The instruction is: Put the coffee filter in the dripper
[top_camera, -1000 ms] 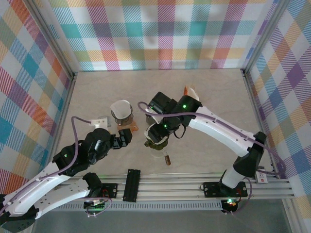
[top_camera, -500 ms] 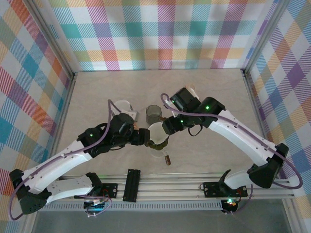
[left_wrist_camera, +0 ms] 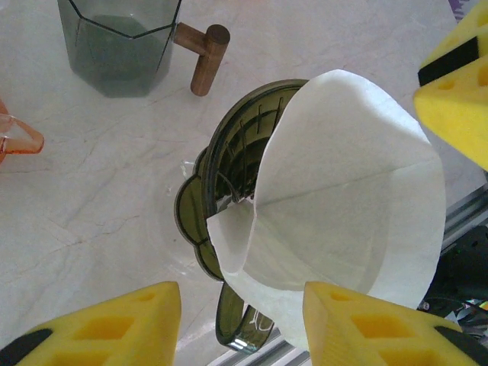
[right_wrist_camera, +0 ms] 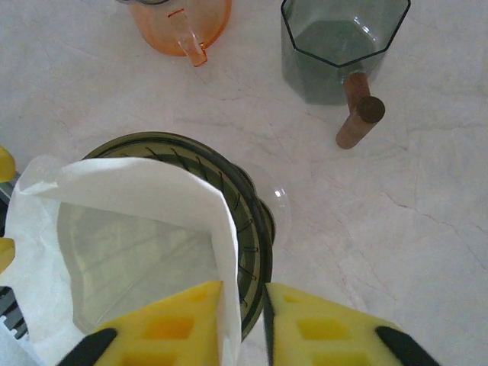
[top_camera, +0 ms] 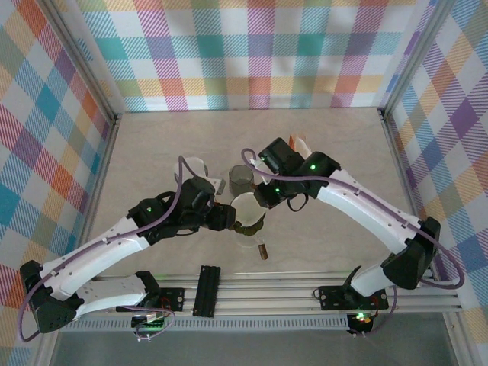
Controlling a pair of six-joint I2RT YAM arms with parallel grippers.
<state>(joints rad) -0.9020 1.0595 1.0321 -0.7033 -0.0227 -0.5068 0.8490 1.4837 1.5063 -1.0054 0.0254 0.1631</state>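
The coffee filter (left_wrist_camera: 351,206) is in the dripper (left_wrist_camera: 229,152), but crooked. The white paper cone stands open in the dark green ribbed funnel and sticks out well past the rim on one side. From the top camera, the dripper sits mid-table (top_camera: 328,152), right between the two arms.

The right gripper (right_wrist_camera: 244,297) has its yellow fingers almost together and is pinching the upright wall of the filter. The dripper's rim sits in that same narrow gap, so I can't tell if it's squeezing paper only or paper plus rim.

The left gripper (left_wrist_camera: 240,305) is spread apart. One yellow pad is right up against the lower edge of the paper, and the other is off to the side over bare marble, not touching anything.

Just beyond the dripper there's a smoky grey glass cup (right_wrist_camera: 343,53) with a stubby wooden handle, standing upright. Next to it is an orange see-through cup (right_wrist_camera: 181,19), and both stand clear of the dripper.
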